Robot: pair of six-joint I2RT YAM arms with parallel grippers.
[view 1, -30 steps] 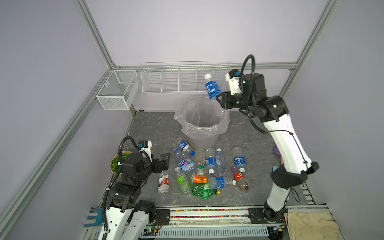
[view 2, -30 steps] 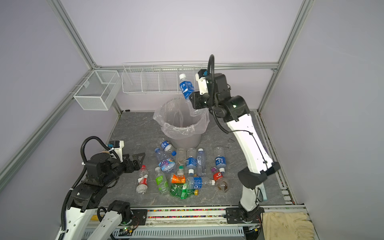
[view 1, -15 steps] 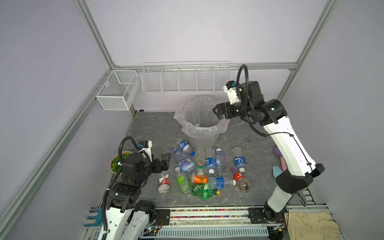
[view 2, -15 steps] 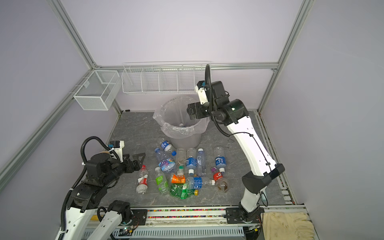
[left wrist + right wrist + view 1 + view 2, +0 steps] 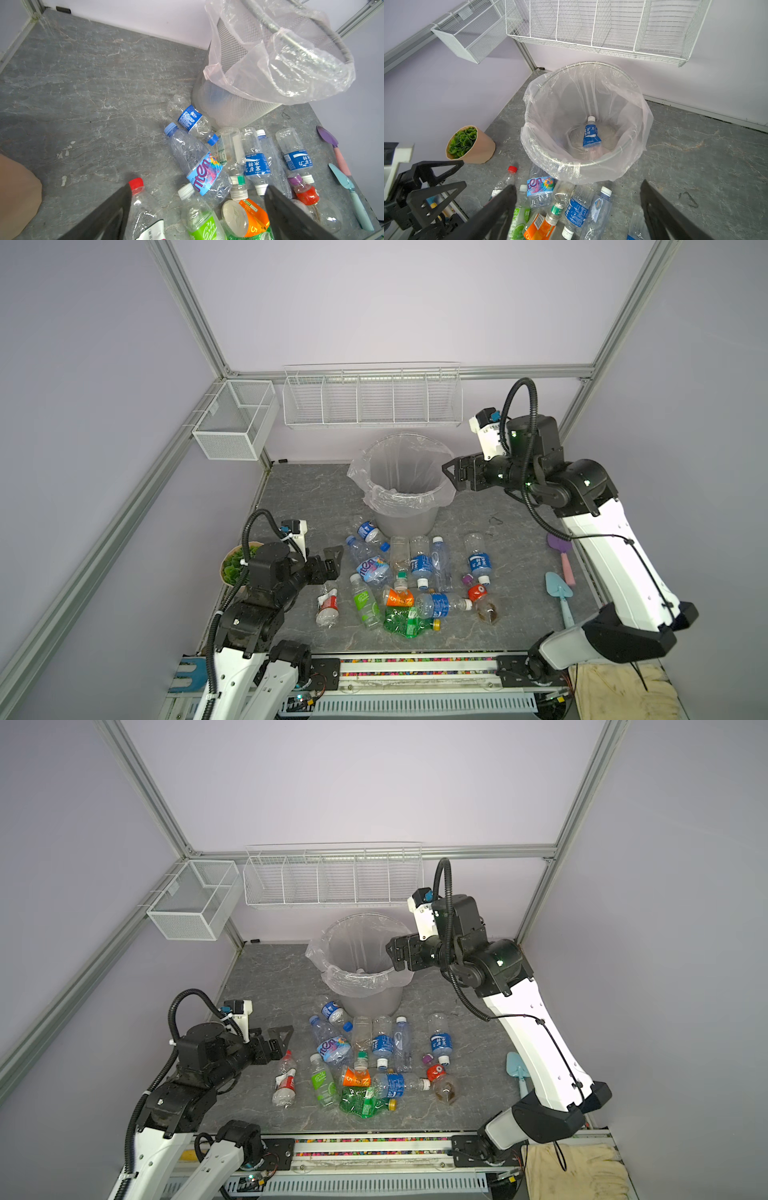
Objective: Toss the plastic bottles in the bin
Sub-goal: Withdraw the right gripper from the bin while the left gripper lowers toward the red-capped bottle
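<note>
Grey mesh metal forms the bin (image 5: 405,516), which is lined with a clear bag and stands at the back of the marbled surface (image 5: 299,497). One blue-label bottle (image 5: 590,136) lies inside it, white cap uppermost. The right wrist view shows white Chinese characters on that label; neither top view shows the label. The other bottles (image 5: 422,562) lie in a loose cluster on the surface in front of the bin.

The left wrist view gives legible print:
- "nten" on a multicoloured label (image 5: 204,172)
- "Soda" on a green label (image 5: 204,228)
- "5" on an orange label (image 5: 253,218)
- Chinese characters on two blue labels

The right end effector (image 5: 451,477) hangs beside the bin rim, jaws apart, holding nothing. The left end effector (image 5: 335,559) sits well above the surface near a red-capped bottle (image 5: 328,605), jaws apart and empty.

Only the right wrist view shows the potted plant (image 5: 469,143) in full.
</note>
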